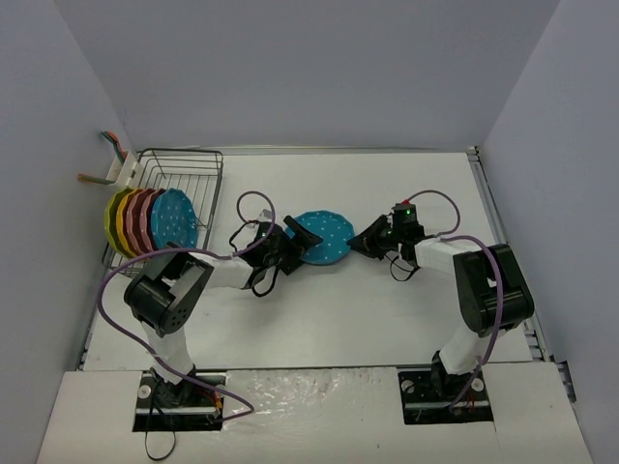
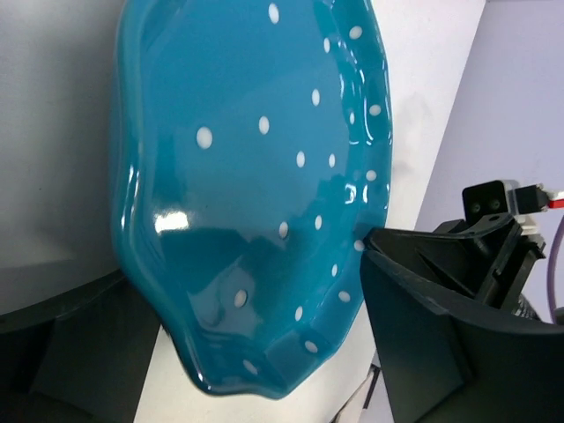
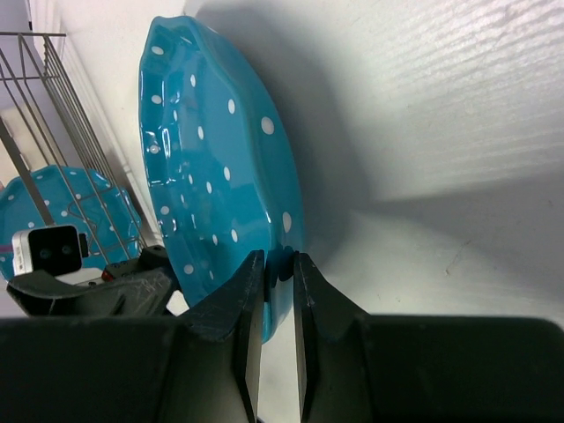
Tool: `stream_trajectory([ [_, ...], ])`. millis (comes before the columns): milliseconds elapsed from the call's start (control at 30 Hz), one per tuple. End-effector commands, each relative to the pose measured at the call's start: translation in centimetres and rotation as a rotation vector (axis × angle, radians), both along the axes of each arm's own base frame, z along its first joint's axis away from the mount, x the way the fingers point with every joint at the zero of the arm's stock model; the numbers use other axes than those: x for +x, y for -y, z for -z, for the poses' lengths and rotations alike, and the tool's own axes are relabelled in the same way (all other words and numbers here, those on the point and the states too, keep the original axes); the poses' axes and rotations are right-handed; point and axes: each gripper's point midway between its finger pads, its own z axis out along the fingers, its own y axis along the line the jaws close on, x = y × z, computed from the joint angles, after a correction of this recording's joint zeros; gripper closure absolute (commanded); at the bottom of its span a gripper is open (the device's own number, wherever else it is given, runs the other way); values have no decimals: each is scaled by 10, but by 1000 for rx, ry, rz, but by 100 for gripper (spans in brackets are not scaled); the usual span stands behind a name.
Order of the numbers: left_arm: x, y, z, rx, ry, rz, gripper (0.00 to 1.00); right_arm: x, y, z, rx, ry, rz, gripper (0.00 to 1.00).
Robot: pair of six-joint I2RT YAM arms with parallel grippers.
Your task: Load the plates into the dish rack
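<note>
Plate under inspection: one turquoise dotted plate (image 1: 327, 240), at the centre of the overhead view, over the white table (image 1: 406, 309) and between my two pincers. Its dotted face points up at the overhead camera. Being round, it has no true long axis, though from overhead it reads slightly wider than tall, the wide way running left to right from one pincer to the other. The right wrist view shows a dark shadow on the table beside it. I cannot tell whether its underside rests on the surface.

Finding one: my right pincer (image 1: 360, 242) is clenched on the plate's right rim. In the right wrist view both fingers (image 3: 251, 308) nip the scalloped edge at bottom centre, with only the rim between them.

Finding two: my left pincer (image 1: 298, 247) is released, jaws spread wide astride the plate's left rim. In the left wrist view one finger sits at lower left and one at lower right. The latter is just at the rim, and I cannot tell whether it touches.

Finding three: the dish rack (image 1: 184, 169) stands at upper left of the overhead view, well apart from the held plate, with a white caddy (image 1: 121, 169) at its upper left corner. The racked plates (image 1: 176, 220) stand on edge in a row, lime-yellow at far left, then orange-yellow, pink and turquoise, faces turned toward frame right.
</note>
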Motion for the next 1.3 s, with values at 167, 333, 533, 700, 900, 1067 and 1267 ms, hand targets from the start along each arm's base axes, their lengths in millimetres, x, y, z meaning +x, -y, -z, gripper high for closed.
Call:
stream_trajectory([
  [167,17,-4,-18,-148,51,-108,51,7,-23,-72,164,202,-67,100],
  [333,16,-10,-20,-175,67,-135,75,1,-21,-67,162,190,-68,100],
  [533,16,-13,-32,-181,109,-135,99,-6,-20,-65,157,187,-77,100],
  [700,16,-12,-52,-184,167,-108,100,-11,-14,-62,102,194,-79,82],
  [900,13,-18,-85,-94,279,-62,100,-7,6,-59,-75,241,-76,26],
  [1067,10,-27,-116,-8,375,-32,100,-5,20,-71,-186,278,-79,7],
  [1267,1,-40,-164,119,501,31,100,1,40,-114,-280,409,-74,2],
])
